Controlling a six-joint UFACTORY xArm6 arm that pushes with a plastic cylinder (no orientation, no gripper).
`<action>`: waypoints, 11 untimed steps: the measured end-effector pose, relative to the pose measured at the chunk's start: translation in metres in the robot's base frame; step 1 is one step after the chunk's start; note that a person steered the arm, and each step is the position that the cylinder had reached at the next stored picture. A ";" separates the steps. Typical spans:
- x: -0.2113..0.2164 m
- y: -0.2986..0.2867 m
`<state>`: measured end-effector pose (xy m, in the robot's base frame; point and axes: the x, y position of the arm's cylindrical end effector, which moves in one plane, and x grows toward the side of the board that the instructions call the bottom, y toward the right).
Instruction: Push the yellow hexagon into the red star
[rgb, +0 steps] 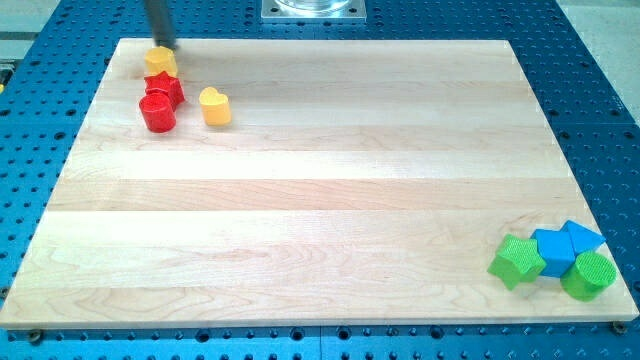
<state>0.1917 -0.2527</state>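
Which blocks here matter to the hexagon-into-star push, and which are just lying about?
In the job: yellow hexagon, red star touching below it, my tip at the hexagon's top edge.

Lying about: red cylinder, yellow heart, green star, two blue blocks, green cylinder.

This is a robotics lab bench rather than any home or shop. A pale wooden board (320, 190) of glued planks lies flat on a blue metal table (600, 120) drilled with a regular grid of mounting holes, the kind used for fixing test rigs. At the bench's top edge, near the middle, a grey metal mounting plate (313, 10) is partly in view. A straight dark rod (160, 22) reaches down at the board's top-left corner. Small coloured plastic blocks sit in two clusters, at the top-left and bottom-right corners, like experiment props.
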 end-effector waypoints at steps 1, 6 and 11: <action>0.000 -0.017; 0.041 0.025; 0.086 0.017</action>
